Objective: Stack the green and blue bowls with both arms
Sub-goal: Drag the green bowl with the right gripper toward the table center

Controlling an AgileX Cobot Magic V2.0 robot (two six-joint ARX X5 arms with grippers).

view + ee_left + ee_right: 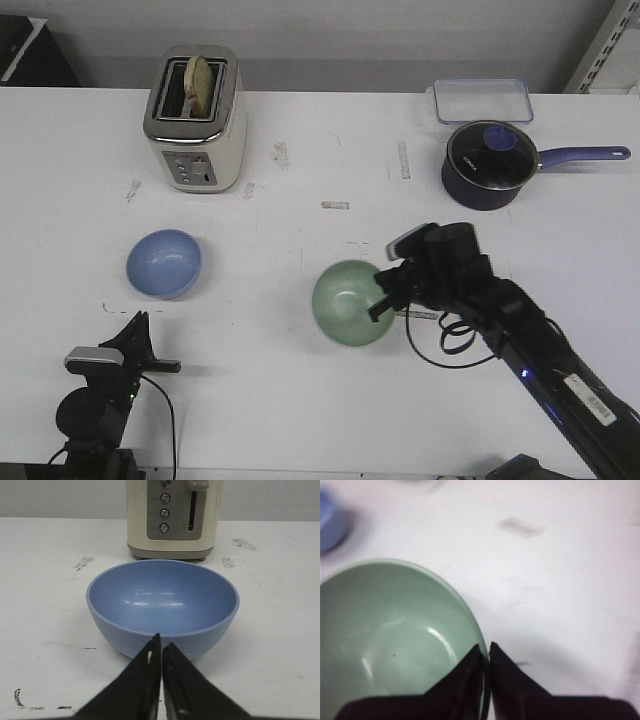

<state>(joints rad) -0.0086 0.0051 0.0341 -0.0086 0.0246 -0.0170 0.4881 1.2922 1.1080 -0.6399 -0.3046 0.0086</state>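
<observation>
your left gripper [135, 325] sits closest to the camera at 7 o'clock, fingers pressed together on nothing, with the blue bowl [164, 263] just beyond its tips. at 5 o'clock your right gripper [384, 292] pinches narrow over the green bowl's [350, 303] near rim, one finger inside, one outside. the blue bowl stands upright on the table [300, 150] and the green one is held up in the air, well apart. toaster [195, 120] at 11 o'clock, saucepan [490, 163] at 2.
</observation>
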